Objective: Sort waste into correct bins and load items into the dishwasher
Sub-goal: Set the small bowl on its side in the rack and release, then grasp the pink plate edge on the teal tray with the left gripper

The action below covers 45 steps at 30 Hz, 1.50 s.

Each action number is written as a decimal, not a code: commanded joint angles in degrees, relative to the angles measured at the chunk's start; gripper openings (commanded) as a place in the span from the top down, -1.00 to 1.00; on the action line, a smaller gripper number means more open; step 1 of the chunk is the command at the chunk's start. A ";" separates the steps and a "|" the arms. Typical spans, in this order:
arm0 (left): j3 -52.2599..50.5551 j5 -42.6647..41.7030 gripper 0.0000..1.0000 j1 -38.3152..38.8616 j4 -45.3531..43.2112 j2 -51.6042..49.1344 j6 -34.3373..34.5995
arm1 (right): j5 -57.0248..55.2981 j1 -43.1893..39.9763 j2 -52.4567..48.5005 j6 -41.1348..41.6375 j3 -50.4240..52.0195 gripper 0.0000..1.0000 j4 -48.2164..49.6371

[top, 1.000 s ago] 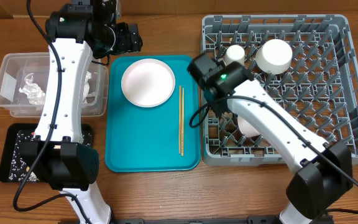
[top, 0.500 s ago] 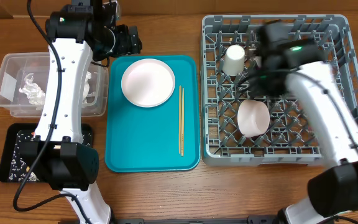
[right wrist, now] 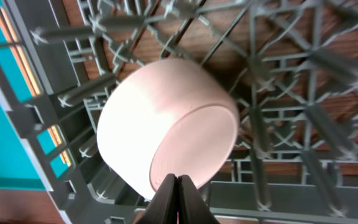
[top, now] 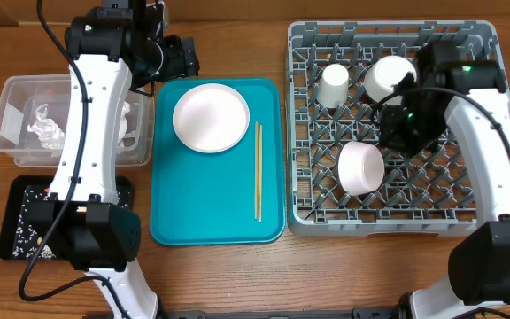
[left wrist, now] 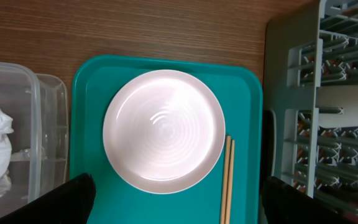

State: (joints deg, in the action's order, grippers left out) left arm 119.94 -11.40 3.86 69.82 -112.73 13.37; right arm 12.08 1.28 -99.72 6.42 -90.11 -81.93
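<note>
A round pale plate and a pair of wooden chopsticks lie on the teal tray. The grey dish rack holds a small white cup and two white bowls, one at the back, one tipped on its side. My right gripper hovers just right of the tipped bowl. It is shut with nothing between its fingers. My left gripper hangs open high above the plate. Crumpled tissue lies in the clear tub.
A shallow black tray with pale scraps sits at the front left below the tub. The teal tray fills the gap between the tub and the rack. Upright pegs surround the tipped bowl.
My right arm has swung from the rack's left part to about its middle, and its jaws have closed empty. The left arm has stayed put.
</note>
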 commanded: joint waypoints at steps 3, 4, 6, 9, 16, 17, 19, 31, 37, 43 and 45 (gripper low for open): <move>0.85 1.42 -0.75 -0.09 0.00 0.35 0.79 | 1.70 1.03 1.57 1.33 4.68 0.92 3.02; 0.87 1.49 -0.75 -0.11 -0.07 0.35 0.81 | 2.95 1.03 1.57 1.33 5.31 0.92 4.22; 0.85 1.49 -0.75 -0.09 -0.13 0.35 0.81 | 5.09 1.31 1.57 1.33 5.68 0.91 5.49; 0.85 2.58 -0.75 -0.11 -0.15 0.33 0.85 | 6.84 2.40 1.57 1.33 5.73 0.89 7.04; 0.76 7.19 -0.76 -0.09 -0.07 -0.70 1.68 | 6.88 4.92 1.57 1.31 5.73 0.81 8.94; 0.74 7.15 -0.75 -0.09 -0.07 -1.09 1.68 | 6.88 5.07 1.57 1.31 5.73 0.81 9.16; 0.70 7.23 -0.75 -0.09 -0.04 -2.01 1.66 | 6.88 5.09 1.57 1.31 5.73 0.81 9.77; 0.66 7.39 -0.73 -0.09 -0.63 -6.03 1.66 | 14.97 5.05 1.57 1.03 5.70 0.63 18.03; 0.46 8.87 -0.72 -0.09 -0.68 -6.05 1.68 | 20.50 5.16 1.57 0.92 5.62 0.53 23.91; -0.28 10.56 -0.72 -0.09 -0.92 -7.23 2.05 | 22.10 7.61 1.57 0.94 5.62 0.46 31.28; -0.33 10.49 -0.71 -0.09 -0.85 -8.22 1.86 | 22.08 8.94 1.57 0.94 5.62 0.39 33.99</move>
State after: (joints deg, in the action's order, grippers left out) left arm 119.87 -2.20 3.86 69.10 -118.78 14.68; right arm 32.27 8.05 -99.72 7.46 -84.58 -50.02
